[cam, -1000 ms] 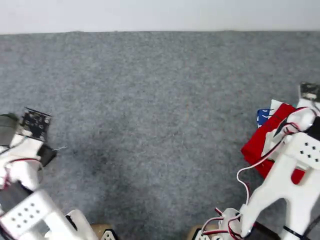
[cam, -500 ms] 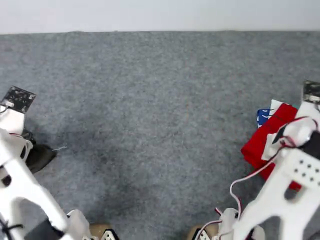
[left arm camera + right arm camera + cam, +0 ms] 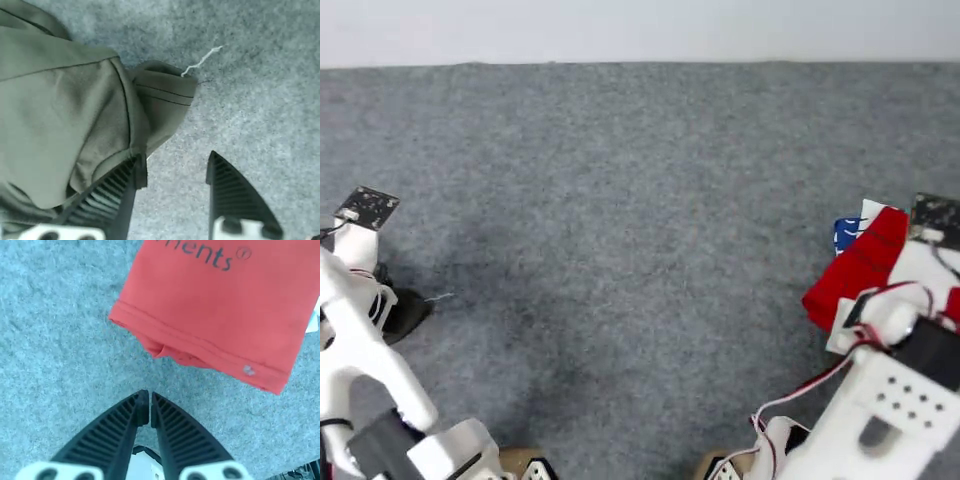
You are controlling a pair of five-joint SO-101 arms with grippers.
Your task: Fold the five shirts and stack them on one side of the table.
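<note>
while left tool (image 3: 176,160) gapes beside olive shirt (image 3: 65,115), right tool (image 3: 149,395) closed, empty

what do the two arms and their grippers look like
The left arm and right arm are white plastic, the right one dotted with small round holes, with red and white wires and a dark circuit board near each wrist. The left gripper and right gripper are black, ribbed and pointed.

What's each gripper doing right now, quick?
Left gripper: open, empty, at the olive shirt's edge.
Right gripper: closed, empty, short of the red shirt.
</note>
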